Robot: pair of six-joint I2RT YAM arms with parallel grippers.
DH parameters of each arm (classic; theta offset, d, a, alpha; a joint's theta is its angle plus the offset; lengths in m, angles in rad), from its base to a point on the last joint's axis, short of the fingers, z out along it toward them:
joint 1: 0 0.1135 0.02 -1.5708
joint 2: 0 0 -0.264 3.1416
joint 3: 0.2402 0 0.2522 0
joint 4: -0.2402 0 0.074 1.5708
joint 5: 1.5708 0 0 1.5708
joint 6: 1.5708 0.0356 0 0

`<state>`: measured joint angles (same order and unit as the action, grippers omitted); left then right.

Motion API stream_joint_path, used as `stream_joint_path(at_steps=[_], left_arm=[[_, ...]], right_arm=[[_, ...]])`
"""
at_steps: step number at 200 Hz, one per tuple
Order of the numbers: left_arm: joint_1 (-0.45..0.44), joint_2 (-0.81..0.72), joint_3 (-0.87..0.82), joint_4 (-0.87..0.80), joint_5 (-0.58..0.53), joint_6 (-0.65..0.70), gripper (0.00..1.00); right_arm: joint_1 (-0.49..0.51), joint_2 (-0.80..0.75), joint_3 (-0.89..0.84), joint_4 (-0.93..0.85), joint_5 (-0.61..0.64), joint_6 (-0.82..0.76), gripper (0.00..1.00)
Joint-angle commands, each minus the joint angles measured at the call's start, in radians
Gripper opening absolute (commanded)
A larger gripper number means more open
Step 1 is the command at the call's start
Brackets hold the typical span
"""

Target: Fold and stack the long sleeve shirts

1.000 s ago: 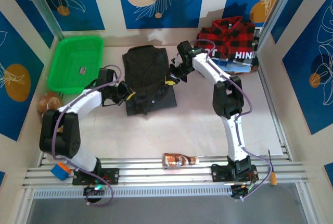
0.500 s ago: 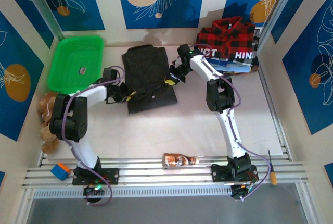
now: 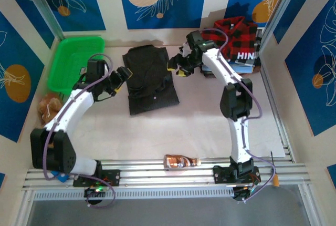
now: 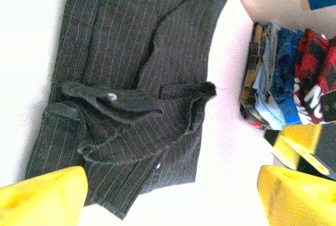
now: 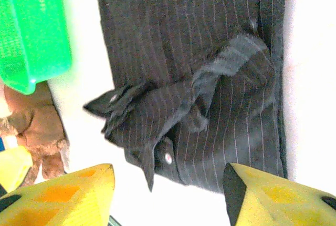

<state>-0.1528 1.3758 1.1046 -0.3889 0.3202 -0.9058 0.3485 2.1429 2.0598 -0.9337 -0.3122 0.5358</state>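
Charcoal shirt [image 3: 149, 76] lies between both parted jaws; green basket [image 3: 65, 60] holds one small item [image 3: 83, 70].

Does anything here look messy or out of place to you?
Yes. The dark striped shirt isn't folded flat: its sleeve cuffs lie crumpled on top. A brown bottle also lies on its side on the metal rail.
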Motion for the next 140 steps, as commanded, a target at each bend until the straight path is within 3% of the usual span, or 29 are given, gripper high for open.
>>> stream_joint_path(at_steps=[1,7,27,38,55,87,140], left_arm=[[-0.031,-0.022,-0.052,-0.177,-0.036,0.087,0.79],[-0.048,-0.024,-0.074,-0.180,-0.035,0.093,0.74],[-0.114,0.004,-0.134,-0.160,-0.030,0.092,0.43],[-0.154,0.037,-0.150,-0.143,-0.035,0.082,0.32],[-0.214,0.107,-0.146,-0.120,-0.043,0.069,0.22],[-0.267,0.242,-0.119,-0.072,-0.058,0.037,0.16],[-0.272,0.396,0.032,0.014,-0.105,-0.005,0.16]], right_arm=[[0.016,-0.095,-0.156,0.039,0.036,-0.044,0.54],[0.021,-0.105,-0.194,0.059,0.018,-0.045,0.48],[0.045,-0.096,-0.261,0.084,-0.015,-0.038,0.16],[0.062,-0.079,-0.278,0.098,-0.021,-0.027,0.09],[0.093,-0.036,-0.272,0.118,-0.030,-0.018,0.06],[0.135,0.063,-0.229,0.103,-0.009,-0.009,0.02],[0.142,0.141,-0.224,0.126,0.004,0.016,0.02]])
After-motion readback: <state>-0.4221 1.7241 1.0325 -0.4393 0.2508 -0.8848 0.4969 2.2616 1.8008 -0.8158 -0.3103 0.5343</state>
